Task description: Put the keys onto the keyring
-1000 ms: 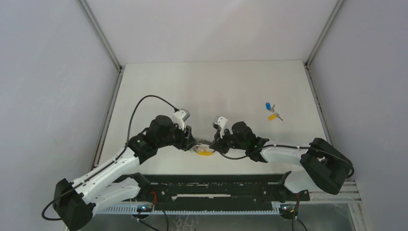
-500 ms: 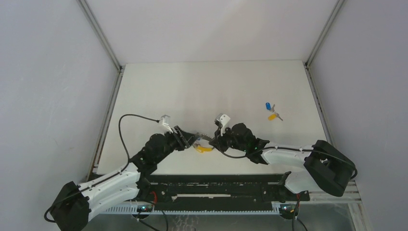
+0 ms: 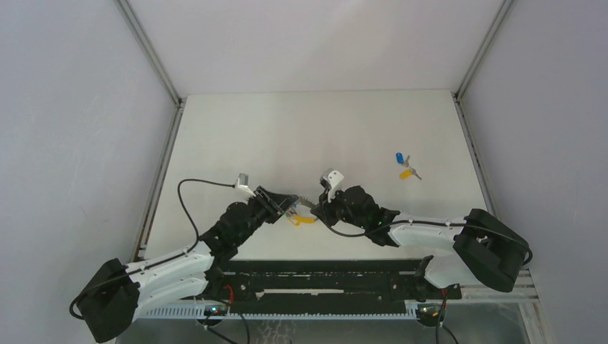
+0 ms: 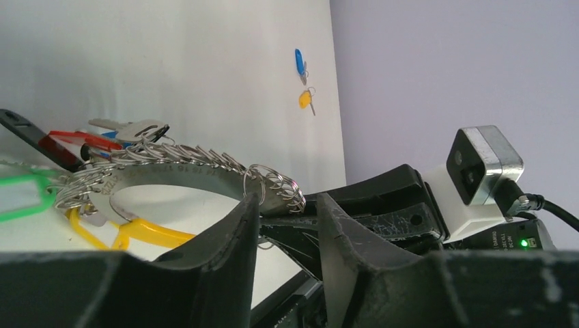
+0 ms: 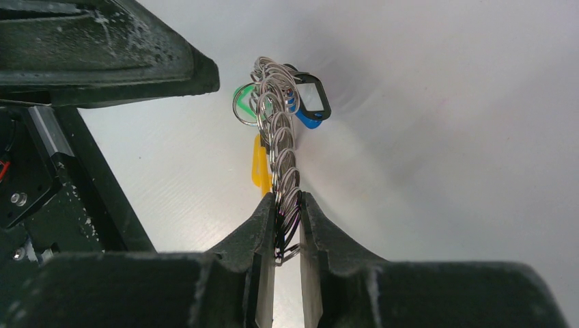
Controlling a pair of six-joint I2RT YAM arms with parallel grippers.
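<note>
The keyring [image 4: 184, 171], a curved silver band strung with many small wire rings, is held off the table near its front edge. My right gripper [image 5: 287, 201] is shut on one end of it, rings [image 5: 281, 150] bunched between the fingers. Green [image 4: 20, 198], red [image 4: 68, 143] and yellow [image 4: 143, 236] tags hang from it. My left gripper [image 4: 287, 205] faces the right one with its jaws apart. The band's ringed end sits just past its fingertips [image 4: 254, 201]. The keys, one blue-capped [image 3: 399, 158] and one yellow-capped [image 3: 406, 173], lie loose at the table's right side.
The right wrist's camera housing [image 4: 481, 167] sits close behind the keyring in the left wrist view. A black rail [image 3: 323, 276] runs along the near table edge under both arms. Grey walls [image 3: 79, 143] enclose the white table [image 3: 301, 129].
The left arm has swung so its gripper points at the keyring from the left, and its jaws have narrowed. The right gripper has kept its grip, shifting only slightly.
</note>
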